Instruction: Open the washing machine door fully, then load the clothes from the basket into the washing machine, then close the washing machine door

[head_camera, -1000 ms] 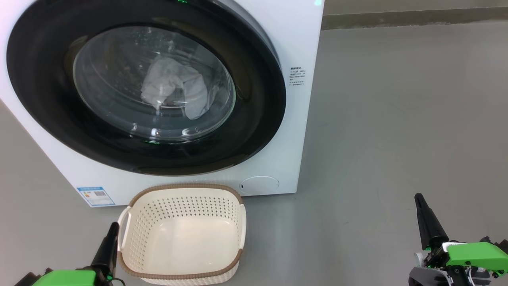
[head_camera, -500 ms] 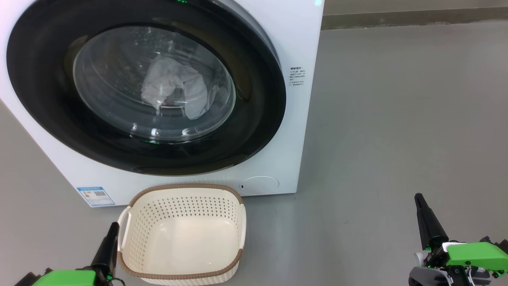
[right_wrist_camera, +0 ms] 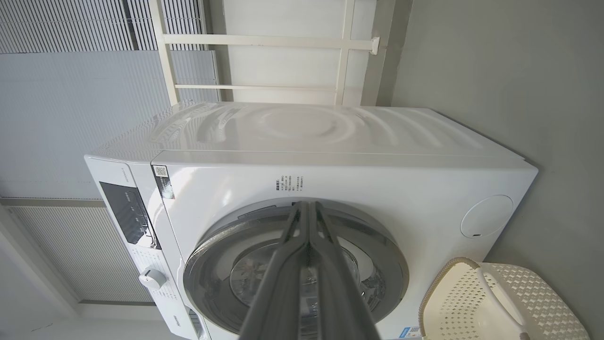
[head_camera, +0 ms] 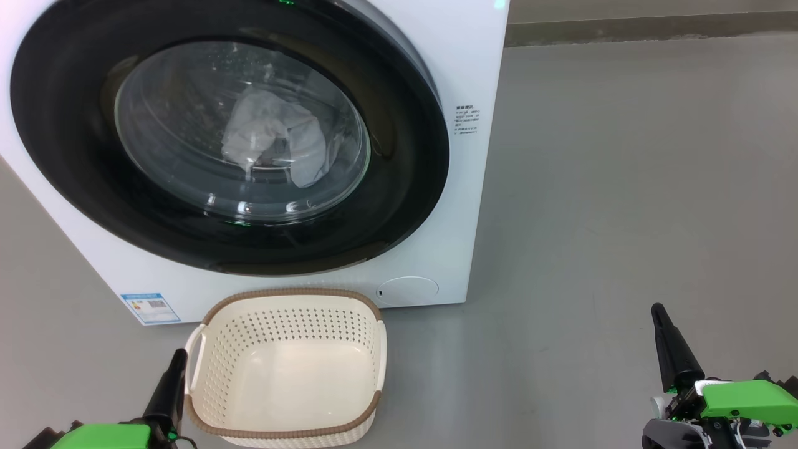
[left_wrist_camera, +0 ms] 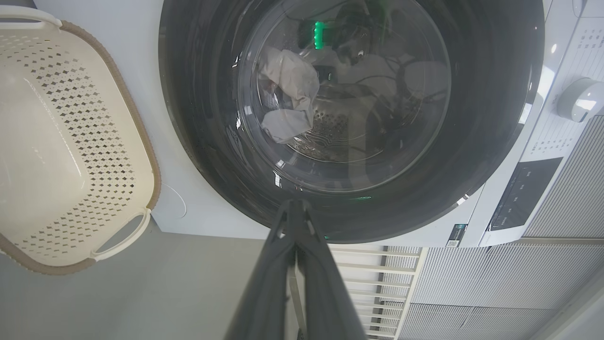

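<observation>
The white washing machine (head_camera: pixel 480 93) fills the upper left of the frame, its glossy black washing machine door (head_camera: pixel 405 187) shut. The cream basket (head_camera: pixel 290 292) sits on the grey floor (head_camera: pixel 623 187) at lower centre, just below the door. Pale clothes (head_camera: pixel 274 140) lie bunched inside the machine, seen through the door. Both 2-fingered grippers are closed on nothing: left gripper (head_camera: pixel 179 354) just beside the basket at lower left, right gripper (head_camera: pixel 656 308) at lower right.
</observation>
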{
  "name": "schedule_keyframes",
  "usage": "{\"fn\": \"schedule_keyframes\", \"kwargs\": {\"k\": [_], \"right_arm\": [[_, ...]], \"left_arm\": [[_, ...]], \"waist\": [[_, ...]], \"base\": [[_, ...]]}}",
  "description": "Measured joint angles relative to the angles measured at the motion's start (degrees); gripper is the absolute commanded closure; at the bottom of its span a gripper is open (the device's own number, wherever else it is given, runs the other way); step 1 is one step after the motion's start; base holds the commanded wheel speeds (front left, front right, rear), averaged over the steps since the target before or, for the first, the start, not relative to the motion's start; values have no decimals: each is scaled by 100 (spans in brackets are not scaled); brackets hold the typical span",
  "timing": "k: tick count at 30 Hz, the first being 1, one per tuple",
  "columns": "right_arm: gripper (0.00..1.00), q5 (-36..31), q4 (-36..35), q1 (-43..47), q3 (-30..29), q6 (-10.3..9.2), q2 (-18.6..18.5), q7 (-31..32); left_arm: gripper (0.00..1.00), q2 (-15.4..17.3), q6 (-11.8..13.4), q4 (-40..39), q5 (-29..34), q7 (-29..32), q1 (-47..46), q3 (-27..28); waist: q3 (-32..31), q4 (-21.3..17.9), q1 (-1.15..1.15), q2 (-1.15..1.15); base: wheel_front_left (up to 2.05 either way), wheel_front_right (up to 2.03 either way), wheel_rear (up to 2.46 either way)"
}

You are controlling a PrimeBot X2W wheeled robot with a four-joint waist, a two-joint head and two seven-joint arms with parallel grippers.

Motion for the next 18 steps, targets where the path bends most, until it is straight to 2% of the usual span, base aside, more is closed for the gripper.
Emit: {"fn": "schedule_keyframes", "kwargs": {"k": [18], "right_arm": [[100, 0, 0, 0, 0, 0, 0, 0]], "left_arm": [[100, 0, 0, 0, 0, 0, 0, 0]], "waist": [[0, 0, 0, 0]], "base": [[0, 0, 0]]}}
